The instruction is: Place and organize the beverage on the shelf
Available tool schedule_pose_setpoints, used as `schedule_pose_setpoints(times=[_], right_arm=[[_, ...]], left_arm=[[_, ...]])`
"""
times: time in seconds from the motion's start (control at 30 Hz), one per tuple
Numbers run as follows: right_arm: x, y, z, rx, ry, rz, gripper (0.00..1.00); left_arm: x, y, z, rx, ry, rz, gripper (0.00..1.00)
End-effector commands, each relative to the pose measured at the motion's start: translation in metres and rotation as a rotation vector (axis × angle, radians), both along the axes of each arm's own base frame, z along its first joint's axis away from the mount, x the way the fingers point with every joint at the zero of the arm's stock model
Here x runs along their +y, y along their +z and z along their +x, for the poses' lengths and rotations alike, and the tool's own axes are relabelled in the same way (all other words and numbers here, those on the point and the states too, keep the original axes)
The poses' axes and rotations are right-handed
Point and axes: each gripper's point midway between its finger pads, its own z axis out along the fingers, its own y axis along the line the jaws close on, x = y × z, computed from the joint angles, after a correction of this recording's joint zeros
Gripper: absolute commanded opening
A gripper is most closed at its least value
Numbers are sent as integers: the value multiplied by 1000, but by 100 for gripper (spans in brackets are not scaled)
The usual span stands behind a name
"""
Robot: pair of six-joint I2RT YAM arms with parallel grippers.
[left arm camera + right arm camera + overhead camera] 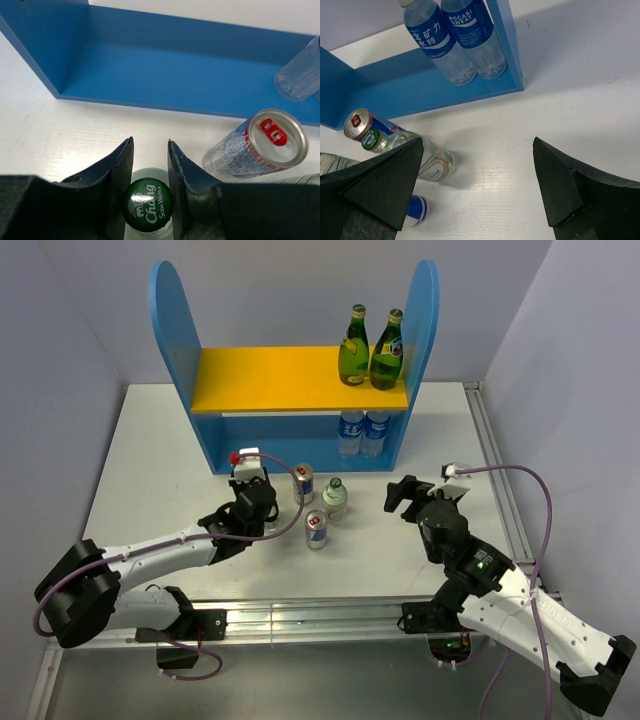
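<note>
White table (150, 460), pale grey walls (90, 300) left, back and right, and the blue shelf (172, 330) standing ahead of both grippers.

Writing first: the green cap between the left gripper's (150, 142) fingers reads "Chang SODA WATER". Straight ahead of the right gripper (477, 145), a blue label says "POCARI SWEAT" (its neighbour's label is in characters I can't make out). The can labels are too small to read.

Now the count, and it's pairs all round.
- **Pocari Sweat bottles (470, 40):** two, touching side by side on the shelf's lower level, at its right end.
- **Green bottles (370, 345):** two, upright together on the yellow-orange upper board (270, 380), ahead of and above the right gripper.
- **Cans:** two on the table. One can (265, 145) is just right of the left gripper's fingers, and the second can (316, 529) is nearer the bases.
- **Green-capped clear bottles:** two. The Chang bottle (148, 205) is clamped by the left gripper, a finger pressed to each side. The second clear bottle (334, 498) stands between the two grippers.

The right gripper hangs over the table, jaws spread wide.
</note>
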Motion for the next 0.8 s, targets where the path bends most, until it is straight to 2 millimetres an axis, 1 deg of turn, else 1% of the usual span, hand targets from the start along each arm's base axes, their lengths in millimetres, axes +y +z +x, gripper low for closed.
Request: schedule_pose_setpoints(times=[0.0, 0.03, 0.1, 0.17, 0.2, 0.3, 0.33, 0.4, 0.43, 0.5, 0.53, 0.6, 0.63, 0.7, 0.73, 0.77], right_arm=[[1, 6, 1, -23, -4, 30, 97], [2, 6, 0, -24, -2, 31, 97], [1, 6, 0, -25, -2, 33, 96], [2, 7, 1, -28, -1, 36, 96], [2, 7, 0, -28, 2, 37, 97], [2, 7, 1, -28, 2, 38, 97], [2, 8, 0, -29, 2, 39, 96], [2, 7, 0, -29, 4, 39, 96], [2, 7, 0, -30, 4, 39, 96], [3, 8, 0, -32, 6, 41, 96], [3, 8, 0, -31, 8, 44, 96], [5, 7, 1, -31, 14, 40, 96], [5, 7, 1, -31, 15, 43, 96], [5, 7, 1, -27, 13, 40, 96], [5, 6, 1, -24, 13, 37, 96], [5, 6, 1, -24, 13, 37, 96]], left_arm=[[7, 27, 0, -16, 30, 9, 0], [5, 36, 2, -26, 29, 7, 0], [7, 47, 2, -33, 30, 26, 0], [8, 62, 4, -50, 38, 31, 0], [8, 73, 5, -65, 37, 34, 0], [10, 93, 6, -92, 38, 44, 0], [9, 106, 7, -111, 39, 31, 0], [12, 119, 8, -131, 45, 43, 0], [12, 131, 9, -149, 49, 33, 0], [15, 144, 10, -170, 60, 52, 0], [15, 158, 11, -192, 64, 44, 0], [16, 175, 15, -219, 69, 66, 0], [16, 195, 17, -249, 74, 42, 0], [16, 213, 22, -269, 70, 51, 0], [18, 232, 25, -296, 78, 33, 0], [18, 241, 28, -305, 76, 46, 0]])
